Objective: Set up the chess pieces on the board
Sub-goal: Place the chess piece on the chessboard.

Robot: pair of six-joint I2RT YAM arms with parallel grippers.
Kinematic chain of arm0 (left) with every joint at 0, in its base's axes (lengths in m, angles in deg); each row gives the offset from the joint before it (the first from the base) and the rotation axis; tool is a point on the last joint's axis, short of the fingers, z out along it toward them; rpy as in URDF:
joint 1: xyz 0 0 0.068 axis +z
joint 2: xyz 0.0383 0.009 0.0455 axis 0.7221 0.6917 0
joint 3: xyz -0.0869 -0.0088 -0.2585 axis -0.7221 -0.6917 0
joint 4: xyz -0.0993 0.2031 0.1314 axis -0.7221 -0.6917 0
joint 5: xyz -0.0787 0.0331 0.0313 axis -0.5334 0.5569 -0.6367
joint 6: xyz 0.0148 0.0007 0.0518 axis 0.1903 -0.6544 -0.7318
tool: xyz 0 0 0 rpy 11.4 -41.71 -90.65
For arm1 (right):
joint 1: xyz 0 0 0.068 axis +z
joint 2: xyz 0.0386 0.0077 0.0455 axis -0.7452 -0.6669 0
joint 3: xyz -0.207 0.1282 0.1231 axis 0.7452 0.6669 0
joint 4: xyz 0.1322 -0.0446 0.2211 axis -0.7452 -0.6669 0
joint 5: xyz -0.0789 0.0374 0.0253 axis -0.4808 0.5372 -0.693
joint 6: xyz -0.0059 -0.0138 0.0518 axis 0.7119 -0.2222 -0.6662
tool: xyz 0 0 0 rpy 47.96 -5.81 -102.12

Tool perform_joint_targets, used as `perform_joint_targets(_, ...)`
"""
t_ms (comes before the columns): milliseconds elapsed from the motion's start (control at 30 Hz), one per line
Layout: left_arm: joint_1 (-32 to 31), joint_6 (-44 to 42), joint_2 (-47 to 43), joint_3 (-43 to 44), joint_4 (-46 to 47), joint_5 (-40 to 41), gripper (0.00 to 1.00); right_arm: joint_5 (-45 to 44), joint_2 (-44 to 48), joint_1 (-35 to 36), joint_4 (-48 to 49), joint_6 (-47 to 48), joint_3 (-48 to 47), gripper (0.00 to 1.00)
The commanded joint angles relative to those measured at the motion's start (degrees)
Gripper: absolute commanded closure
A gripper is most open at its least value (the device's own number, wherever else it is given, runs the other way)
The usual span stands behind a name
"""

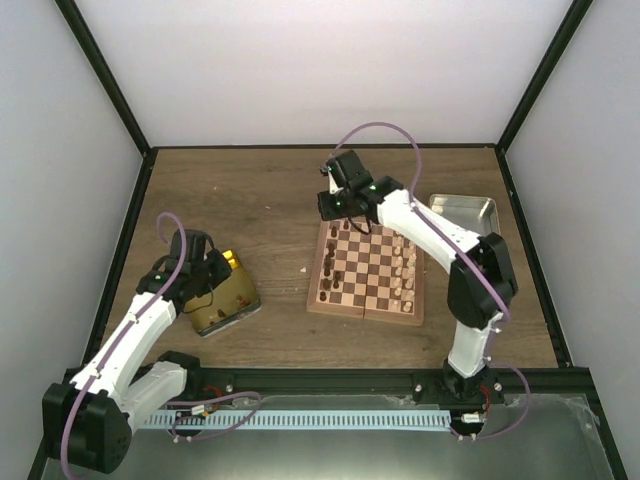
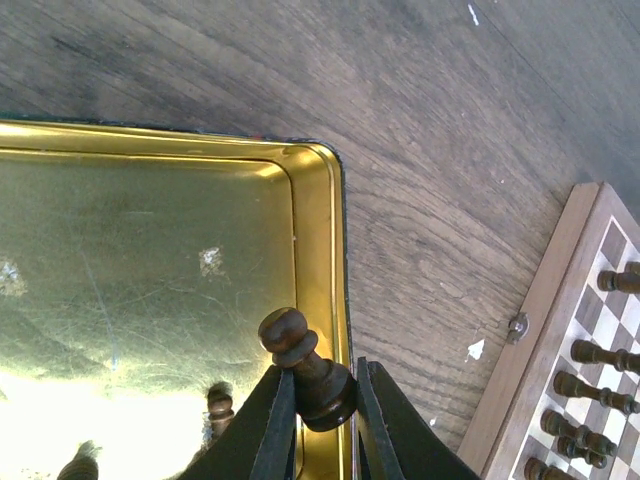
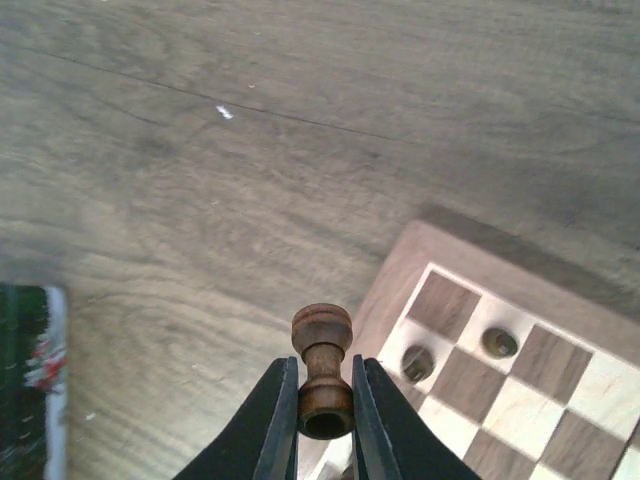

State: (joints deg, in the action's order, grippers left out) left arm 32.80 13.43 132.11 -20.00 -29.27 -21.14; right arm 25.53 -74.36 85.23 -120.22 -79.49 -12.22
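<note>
1. The board (image 1: pixel 362 312) lies flat on the tabletop (image 1: pixel 250 190), right of centre and in front of the right arm.
2. Dark pieces (image 1: pixel 329 272) stand along its left side. Pale pieces (image 1: pixel 407 272) stand along its right side.
3. In the right wrist view two squares near the board's corner each show a small round hole.
4. The right jaws are closed on 1 dark pawn (image 3: pixel 322 368), gripped at its base, hanging over the edge of the board's far left corner.
5. The left jaws are closed on another dark piece (image 2: pixel 305 368), gripped near its base and tilted. It is just above the rim of the gold tin (image 2: pixel 318 250).
6. The gold tin sits left of the board, well apart from it. A silver tin (image 1: pixel 468 210) lies near the board's far right corner.
7. A green, red and white printed strip (image 3: pixel 30 380) shows at the left edge of the right wrist view. Its print is too blurred to read, and I cannot tell what it belongs to.
8. The tabletop is brown wood grain with a few small white specks (image 2: pixel 476 349).
9. Plain white walls (image 1: pixel 320 60) enclose it on 3 sides, with black posts (image 1: pixel 100 70) at the corners.
</note>
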Motion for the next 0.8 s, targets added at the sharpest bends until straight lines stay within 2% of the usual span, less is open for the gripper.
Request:
perform_joint_targets(0,0.3,-2.1,0.2,-0.4,2.4,-1.3,0.89,-5.5,-7.7,-0.6,-10.4,5.3,-9.1,0.86)
perform_joint_targets(167,0.3,-2.4,0.6,-1.0,2.4,-1.6,0.88,-8.5,-15.5,-0.7,-15.7,6.4,-16.6,0.86)
perform_joint_targets(767,0.3,-2.2,3.1,-0.8,3.7,-3.5,0.88,-12.9,-24.5,-0.8,-15.4,5.8,-20.0,0.86)
